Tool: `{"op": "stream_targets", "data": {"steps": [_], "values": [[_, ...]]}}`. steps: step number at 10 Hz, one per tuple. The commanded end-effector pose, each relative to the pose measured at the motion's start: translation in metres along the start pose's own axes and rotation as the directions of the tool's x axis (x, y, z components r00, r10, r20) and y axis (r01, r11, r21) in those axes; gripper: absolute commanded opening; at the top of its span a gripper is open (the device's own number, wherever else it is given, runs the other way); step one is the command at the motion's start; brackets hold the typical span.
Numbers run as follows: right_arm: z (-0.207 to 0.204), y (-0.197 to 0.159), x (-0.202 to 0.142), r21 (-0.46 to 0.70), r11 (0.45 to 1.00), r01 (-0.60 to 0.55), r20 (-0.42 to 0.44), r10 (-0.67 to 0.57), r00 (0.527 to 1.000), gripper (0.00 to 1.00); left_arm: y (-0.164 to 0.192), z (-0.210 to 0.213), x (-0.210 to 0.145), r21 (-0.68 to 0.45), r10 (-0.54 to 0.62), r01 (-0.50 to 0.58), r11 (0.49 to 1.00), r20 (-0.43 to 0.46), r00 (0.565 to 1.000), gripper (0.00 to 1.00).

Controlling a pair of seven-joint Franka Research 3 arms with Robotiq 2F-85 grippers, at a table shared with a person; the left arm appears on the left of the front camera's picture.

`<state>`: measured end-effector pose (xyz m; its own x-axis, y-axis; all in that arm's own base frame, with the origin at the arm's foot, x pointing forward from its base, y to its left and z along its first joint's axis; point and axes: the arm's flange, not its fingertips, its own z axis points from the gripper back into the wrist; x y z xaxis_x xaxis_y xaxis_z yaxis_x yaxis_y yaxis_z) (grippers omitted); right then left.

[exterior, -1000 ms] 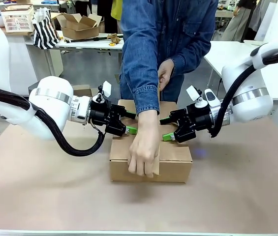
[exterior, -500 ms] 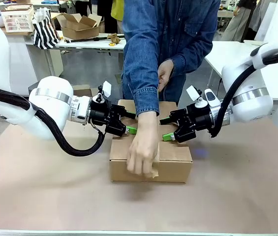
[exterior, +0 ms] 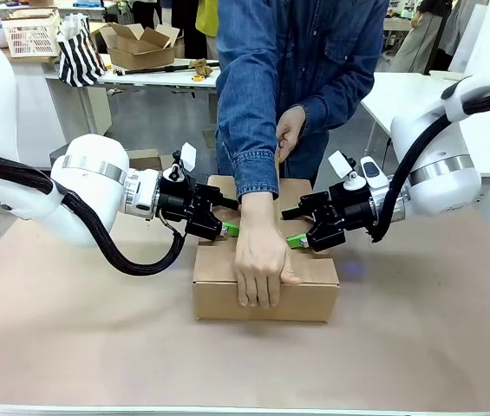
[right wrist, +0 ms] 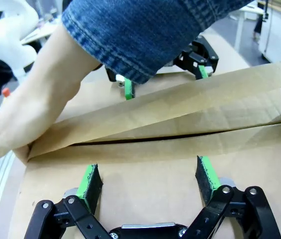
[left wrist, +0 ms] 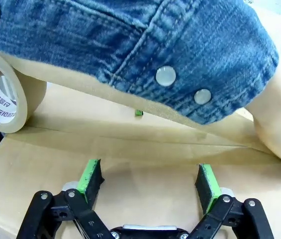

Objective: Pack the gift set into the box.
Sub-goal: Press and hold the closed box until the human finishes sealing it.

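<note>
The brown cardboard box (exterior: 266, 277) sits flaps-down under a person's hand (exterior: 262, 260); left gripper (exterior: 230, 217) at 9 o'clock and right gripper (exterior: 292, 227) at 3 o'clock both spread wide.

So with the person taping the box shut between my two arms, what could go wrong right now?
1. Both tools, left and right, rest open on the box flaps on either side of the person's hand. Any inward move may pinch it.
2. In the right wrist view the tape strip lies loose across the seam. Lifting a tool early may let the flaps spring open.
</note>
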<state>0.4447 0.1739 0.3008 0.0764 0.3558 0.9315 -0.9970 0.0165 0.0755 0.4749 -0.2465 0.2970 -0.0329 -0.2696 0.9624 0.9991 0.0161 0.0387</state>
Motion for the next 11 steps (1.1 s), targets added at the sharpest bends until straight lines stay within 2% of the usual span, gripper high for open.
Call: {"op": "stream_targets", "data": {"steps": [1, 11], "values": [[-0.0035, 0.0005, -0.002, -0.009, 1.0, -0.004, -0.013, 0.004, 1.0, 1.0, -0.0011, 0.0006, -0.0019, -0.002, 0.0, 0.0, 1.0, 0.0, 1.0, 1.0], [-0.0035, 0.0005, -0.002, -0.009, 1.0, -0.004, -0.013, 0.004, 1.0, 1.0, -0.0011, 0.0006, -0.0019, -0.002, 0.0, 0.0, 1.0, 0.0, 1.0, 1.0]]}}
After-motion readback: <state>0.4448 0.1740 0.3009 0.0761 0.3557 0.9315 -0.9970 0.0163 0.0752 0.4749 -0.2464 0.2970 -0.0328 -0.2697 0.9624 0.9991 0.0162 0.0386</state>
